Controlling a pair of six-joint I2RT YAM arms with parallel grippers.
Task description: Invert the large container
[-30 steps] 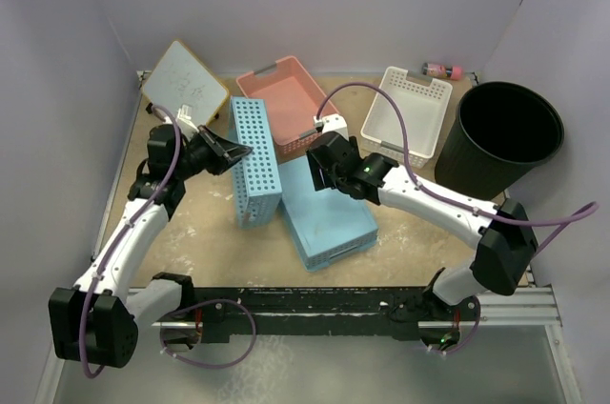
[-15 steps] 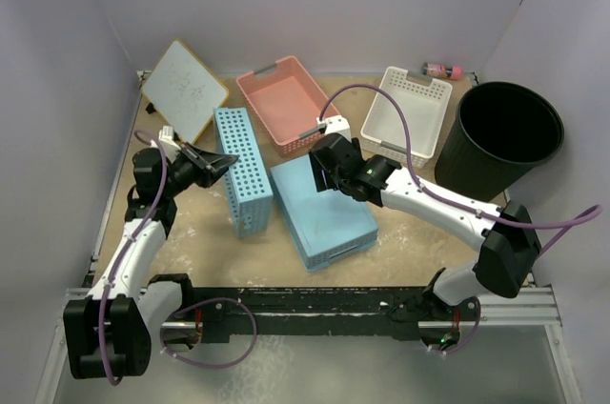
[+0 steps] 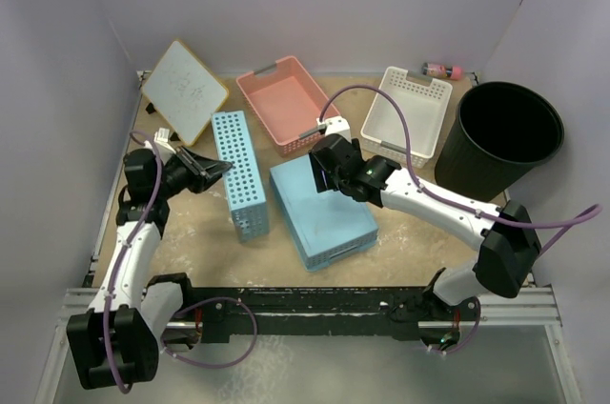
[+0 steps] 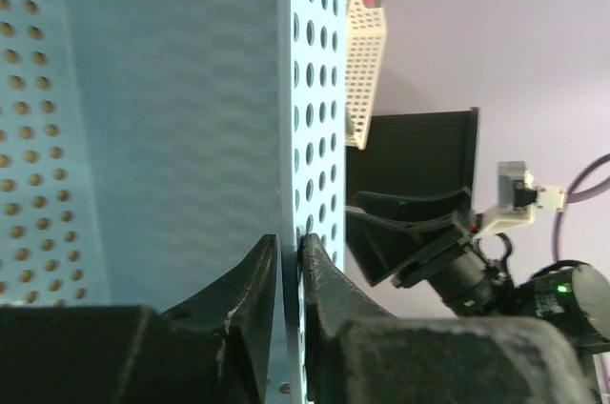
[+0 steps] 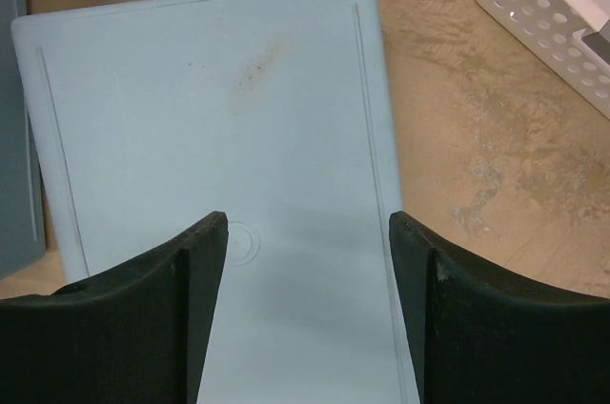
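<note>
The large container (image 3: 474,168) stands upright at the far right side of the surface (image 3: 200,232), its wide rim and its opening facing up, and neither arm touches it. Just beside it on the left lies the white basket (image 3: 410,113), and further left the pink basket (image 3: 284,104), both with the open side up. The right tool (image 3: 321,173) is well apart from the container; its fingers (image 5: 205,271) are spread wide and hang over the flat bottom of the pale blue basket (image 3: 324,213), which lies upside down in the middle of the surface. On the left, the perforated blue basket (image 3: 238,175) stands on its long side. The left tool (image 4: 289,261) is pressed together on one thin wall of this basket and pinches it. Behind it, a white board (image 3: 184,90) leans in the far left corner.
</note>
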